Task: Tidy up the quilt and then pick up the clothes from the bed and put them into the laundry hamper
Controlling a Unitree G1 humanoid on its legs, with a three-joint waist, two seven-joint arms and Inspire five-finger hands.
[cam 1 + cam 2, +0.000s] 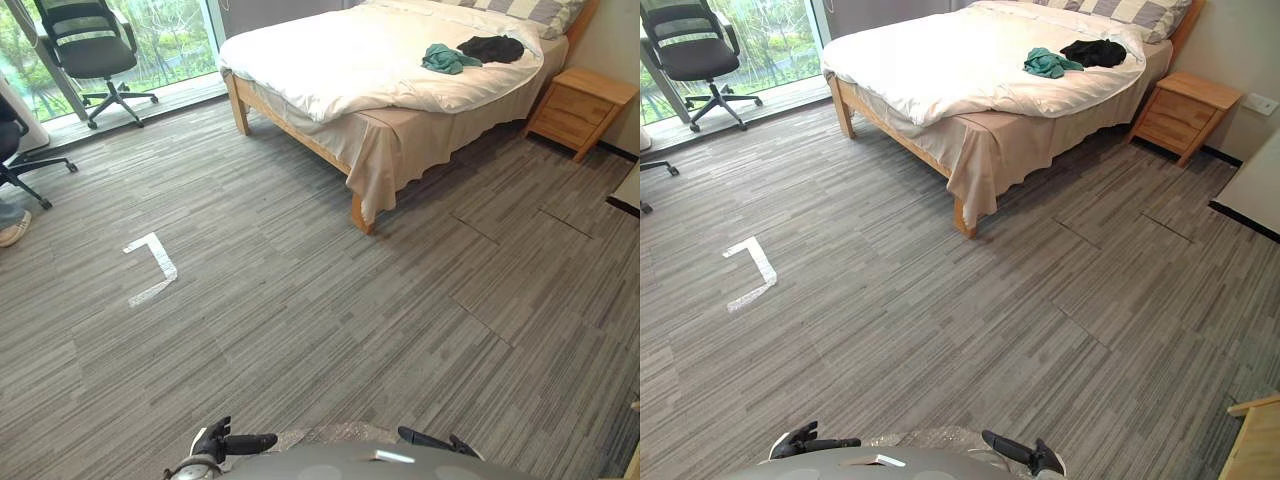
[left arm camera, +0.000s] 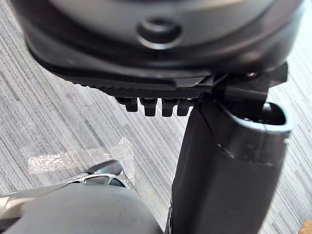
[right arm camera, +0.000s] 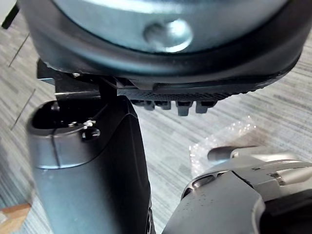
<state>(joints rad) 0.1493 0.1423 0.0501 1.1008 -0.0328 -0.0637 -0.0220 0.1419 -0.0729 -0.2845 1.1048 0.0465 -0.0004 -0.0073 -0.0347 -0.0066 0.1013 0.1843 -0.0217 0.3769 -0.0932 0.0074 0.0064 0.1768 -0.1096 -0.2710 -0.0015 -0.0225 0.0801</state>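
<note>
A white quilt (image 1: 350, 55) covers the wooden bed (image 1: 358, 212) far ahead across the room and lies fairly flat. A teal garment (image 1: 448, 59) is crumpled on the quilt near the pillows, and a black garment (image 1: 492, 48) lies right beside it. My left hand (image 1: 235, 441) and right hand (image 1: 435, 440) hang low by my body, far from the bed, with fingers straight and holding nothing. The wrist views show each hand, left (image 2: 229, 161) and right (image 3: 87, 161), above grey carpet.
A wooden nightstand (image 1: 582, 108) stands to the right of the bed. An office chair (image 1: 95, 50) sits by the window at the far left. A white tape corner (image 1: 152, 266) marks the carpet. A person's shoe (image 1: 12, 228) shows at the left edge. A wooden piece (image 1: 1255, 440) is at lower right.
</note>
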